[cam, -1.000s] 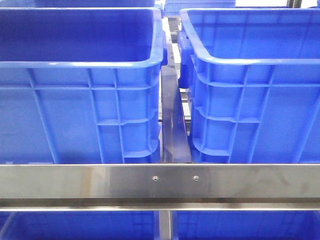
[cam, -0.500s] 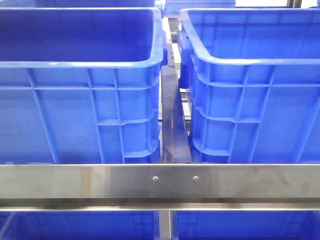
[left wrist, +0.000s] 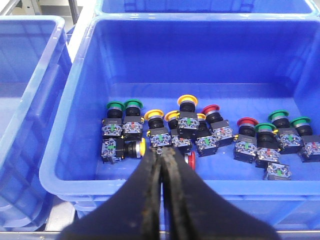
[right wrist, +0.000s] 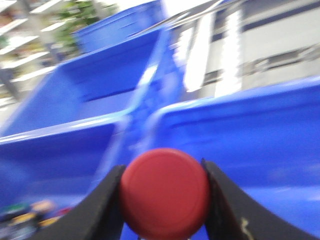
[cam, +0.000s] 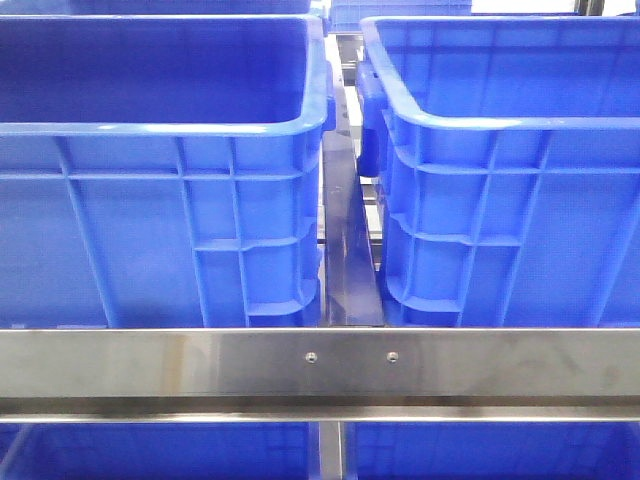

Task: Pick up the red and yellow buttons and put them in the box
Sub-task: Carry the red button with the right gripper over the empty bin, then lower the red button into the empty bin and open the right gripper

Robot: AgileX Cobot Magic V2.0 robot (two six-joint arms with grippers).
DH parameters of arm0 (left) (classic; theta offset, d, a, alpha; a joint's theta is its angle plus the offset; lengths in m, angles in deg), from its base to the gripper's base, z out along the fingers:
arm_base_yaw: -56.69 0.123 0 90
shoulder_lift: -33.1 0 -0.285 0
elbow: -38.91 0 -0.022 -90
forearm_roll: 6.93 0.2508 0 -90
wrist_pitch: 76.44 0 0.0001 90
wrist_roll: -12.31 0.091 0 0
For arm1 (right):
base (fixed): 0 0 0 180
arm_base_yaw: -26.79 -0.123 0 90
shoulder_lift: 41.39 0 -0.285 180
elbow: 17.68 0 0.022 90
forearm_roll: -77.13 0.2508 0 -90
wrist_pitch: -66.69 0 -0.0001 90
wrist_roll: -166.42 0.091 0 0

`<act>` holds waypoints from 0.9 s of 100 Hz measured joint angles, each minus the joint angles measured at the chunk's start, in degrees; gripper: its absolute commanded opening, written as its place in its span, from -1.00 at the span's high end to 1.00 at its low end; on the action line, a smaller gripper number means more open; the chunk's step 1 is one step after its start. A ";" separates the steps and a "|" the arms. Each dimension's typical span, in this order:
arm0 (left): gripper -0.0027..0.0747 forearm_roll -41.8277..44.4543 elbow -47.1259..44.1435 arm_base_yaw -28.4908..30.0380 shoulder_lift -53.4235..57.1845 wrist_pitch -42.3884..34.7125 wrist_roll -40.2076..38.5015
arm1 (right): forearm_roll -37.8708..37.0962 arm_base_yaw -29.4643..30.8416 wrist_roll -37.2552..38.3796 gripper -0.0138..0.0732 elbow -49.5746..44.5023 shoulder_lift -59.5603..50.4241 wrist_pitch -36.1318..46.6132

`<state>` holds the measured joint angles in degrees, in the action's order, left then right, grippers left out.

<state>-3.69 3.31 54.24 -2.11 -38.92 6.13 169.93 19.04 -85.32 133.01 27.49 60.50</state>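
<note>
Already a red button (right wrist: 164, 192) sat pinched between the right gripper (right wrist: 164, 200) fingers, above the blue crates, not yet released; blur hid which box lay below. Left gripper (left wrist: 161, 156) hung pressed together, empty, over a crate (left wrist: 75, 90) of mixed buttons. Yellow ones (left wrist: 154, 114) remained unpicked. Task barely begun, I judged.
</note>
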 measured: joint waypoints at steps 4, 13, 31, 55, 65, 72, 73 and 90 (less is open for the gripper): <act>0.98 0.00 0.00 0.00 0.00 0.00 0.00 | 0.37 0.00 -1.52 0.39 0.30 0.82 2.71; 0.98 0.00 0.00 0.00 0.00 0.00 0.00 | 1.08 0.00 -5.03 0.39 1.44 4.30 7.11; 0.98 0.00 0.00 0.00 0.00 0.00 0.00 | 1.44 0.00 -10.36 0.39 6.05 15.45 10.66; 0.98 0.00 0.00 0.00 0.00 0.00 0.00 | 1.60 0.00 -12.38 0.39 14.30 28.97 10.64; 0.98 0.00 0.00 0.00 0.00 0.00 0.00 | 1.60 0.00 -12.38 0.39 17.11 33.31 10.64; 0.98 0.00 0.00 0.00 0.00 0.00 0.00 | 1.60 0.00 -12.38 0.39 18.75 36.33 10.75; 0.98 0.00 0.00 0.00 0.00 0.00 0.00 | 1.60 0.00 -12.38 0.39 18.90 36.59 10.75; 0.98 0.00 0.00 0.00 0.00 0.00 0.00 | 1.44 0.00 -12.38 0.39 22.35 42.01 11.02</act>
<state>-3.69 3.31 54.24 -2.11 -38.92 6.13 171.37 19.04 -97.70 155.36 69.50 71.52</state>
